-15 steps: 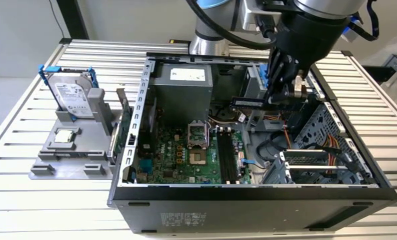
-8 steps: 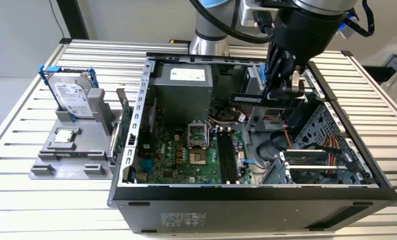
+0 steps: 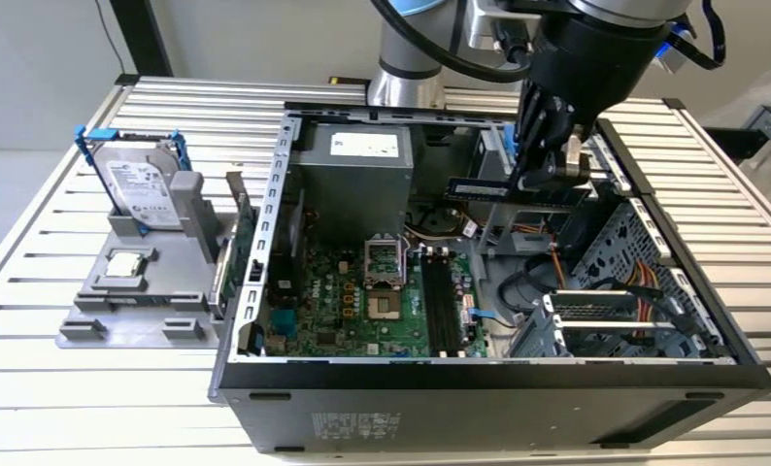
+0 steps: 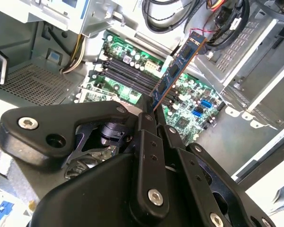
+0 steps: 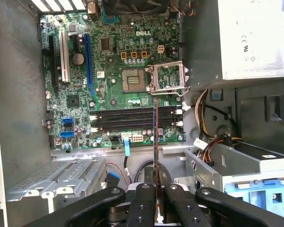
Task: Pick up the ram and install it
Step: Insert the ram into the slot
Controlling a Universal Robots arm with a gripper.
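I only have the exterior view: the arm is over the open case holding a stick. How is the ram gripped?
Observer: In the second wrist view the gripper has its jaws shut on the ram near its middle; the rest sticks out free.
Operator: Are the slots free?
Observer: In the first wrist view the memory slots are all empty.
Operator: Lined up with them?
Observer: No; the first wrist view shows it edge-on, crossing the slots, not along them.

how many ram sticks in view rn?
1. The ram is gripped in the claw, held over the open case. The black memory slots on the motherboard look empty. Another stick could be hidden elsewhere in the case.
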